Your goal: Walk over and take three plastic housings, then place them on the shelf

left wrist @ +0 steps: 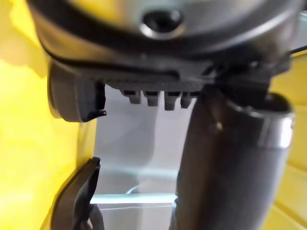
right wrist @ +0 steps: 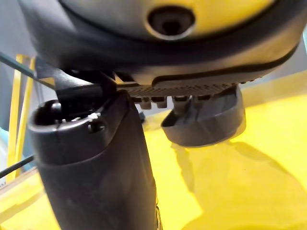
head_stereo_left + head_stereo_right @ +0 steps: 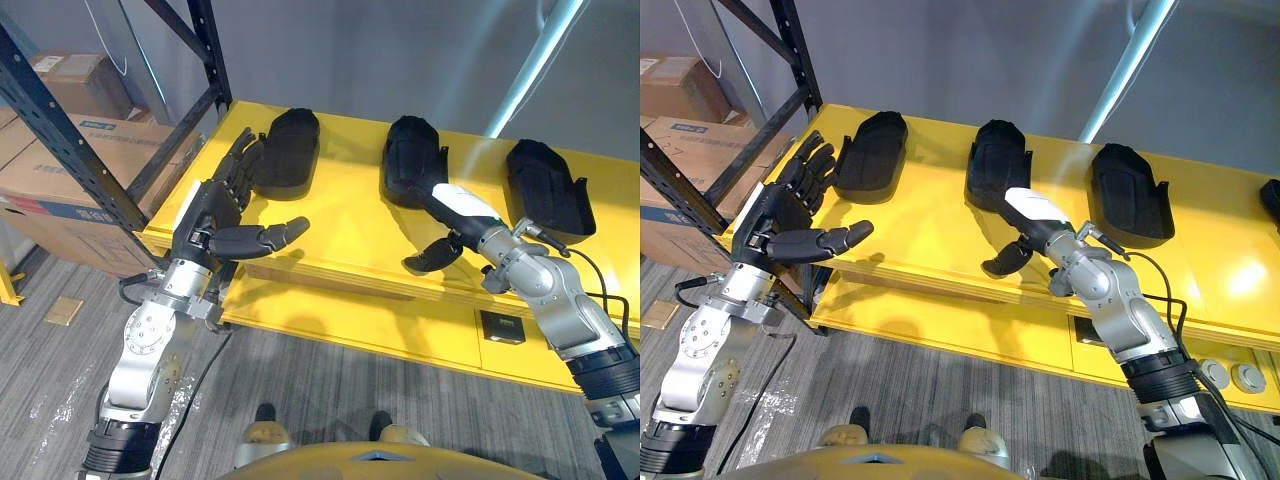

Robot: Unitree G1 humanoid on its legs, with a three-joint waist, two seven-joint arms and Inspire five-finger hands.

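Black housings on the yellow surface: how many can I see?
3. The left housing lies by the left hand, the middle housing by the right hand, the right housing lies alone. A dark edge farther right may be a fourth.

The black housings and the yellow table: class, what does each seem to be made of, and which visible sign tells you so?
Black housings: probably moulded plastic with a matt finish. They are thin-walled, curved, hollow shells with hardly any shine.
Yellow table: seemingly a painted wooden board with a glossy finish. It mirrors the light, and its front edge shows a pale, layered strip, though the core is uncertain.
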